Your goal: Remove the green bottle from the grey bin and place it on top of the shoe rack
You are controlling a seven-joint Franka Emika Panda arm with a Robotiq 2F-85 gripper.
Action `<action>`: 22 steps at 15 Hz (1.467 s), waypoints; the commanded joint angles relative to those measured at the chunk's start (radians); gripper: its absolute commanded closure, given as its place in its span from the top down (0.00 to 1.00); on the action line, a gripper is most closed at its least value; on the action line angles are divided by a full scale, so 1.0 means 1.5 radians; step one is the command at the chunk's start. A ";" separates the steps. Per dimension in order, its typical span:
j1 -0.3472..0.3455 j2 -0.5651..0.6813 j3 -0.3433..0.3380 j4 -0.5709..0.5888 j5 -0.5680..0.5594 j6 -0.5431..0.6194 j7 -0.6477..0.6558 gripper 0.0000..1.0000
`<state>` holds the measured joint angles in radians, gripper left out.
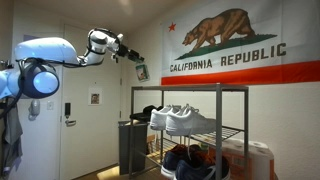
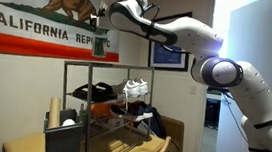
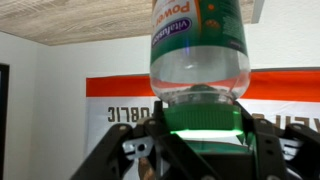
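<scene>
My gripper [image 1: 135,58] is shut on the green bottle [image 1: 141,72] and holds it high in the air, over one end of the shoe rack [image 1: 190,90] and just above its top frame. In the wrist view the jaws [image 3: 200,125] clamp the bottle's green cap, and its clear body with a green label [image 3: 198,45] points away from the camera. The bottle also shows in an exterior view [image 2: 100,44] above one end of the rack's top frame [image 2: 117,67]. The tall dark grey bin [image 1: 130,145] stands on the floor beside the rack, below the gripper.
White sneakers [image 1: 185,120] sit on the rack's upper shelf and dark shoes [image 1: 190,160] on a lower one. A white and orange container [image 1: 255,160] stands by the rack. A California Republic flag [image 1: 240,50] hangs on the wall behind. A door [image 1: 85,110] is near the bin.
</scene>
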<state>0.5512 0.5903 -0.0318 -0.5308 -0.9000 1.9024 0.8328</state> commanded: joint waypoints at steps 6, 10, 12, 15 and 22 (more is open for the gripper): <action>-0.058 0.031 -0.005 0.037 0.018 -0.043 0.020 0.41; -0.062 0.030 -0.004 0.041 0.021 -0.076 0.036 0.41; -0.062 0.028 -0.005 0.043 0.019 -0.096 0.038 0.92; -0.049 0.076 -0.044 0.134 0.039 -0.163 0.016 1.00; -0.030 0.068 -0.083 0.108 0.043 -0.186 0.029 1.00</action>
<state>0.4831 0.6938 -0.1196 -0.3687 -0.8601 1.6504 0.8727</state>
